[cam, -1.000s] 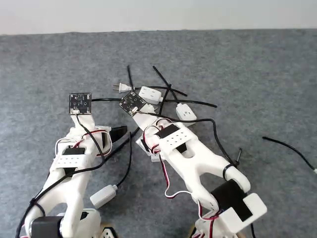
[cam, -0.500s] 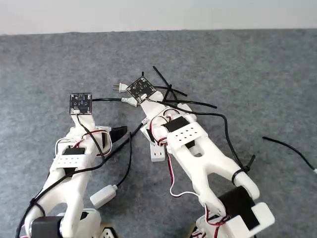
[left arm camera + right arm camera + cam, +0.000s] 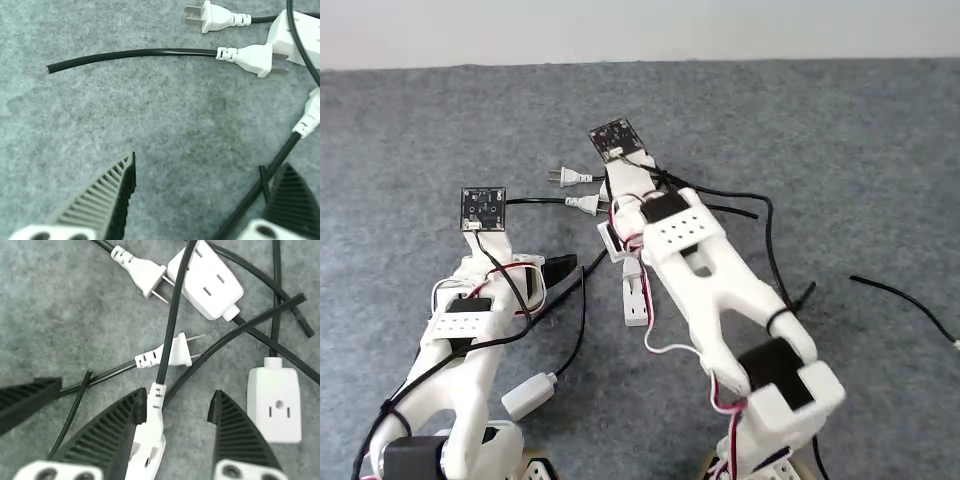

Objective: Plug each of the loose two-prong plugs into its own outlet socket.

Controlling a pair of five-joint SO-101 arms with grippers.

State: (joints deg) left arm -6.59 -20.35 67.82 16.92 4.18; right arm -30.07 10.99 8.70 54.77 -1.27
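Two white two-prong plugs lie loose on the grey carpet, one [image 3: 563, 178] [image 3: 144, 276] farther out, the other [image 3: 585, 204] [image 3: 176, 351] nearer. In the right wrist view a white socket [image 3: 210, 275] lies just past the far plug's prongs, and a second socket [image 3: 275, 396] lies off to the side. My right gripper [image 3: 180, 395] hangs open just short of the near plug, with a white cord-end socket [image 3: 150, 442] [image 3: 636, 292] lying by one finger. Farther back over bare carpet, my left gripper [image 3: 209, 162] [image 3: 556, 272] is open and holds nothing; both plugs [image 3: 216, 16] [image 3: 250, 52] lie beyond it.
Black cords [image 3: 172, 315] criss-cross over the plugs and sockets. Another white socket [image 3: 528, 394] lies near the left arm's base. A loose black cord [image 3: 900, 296] trails at the right. The carpet's far and right parts are open.
The right arm has stretched forward and slightly to the right, now covering the sockets in the high view. The white cord-end socket under it is still in sight. The left arm stayed still.
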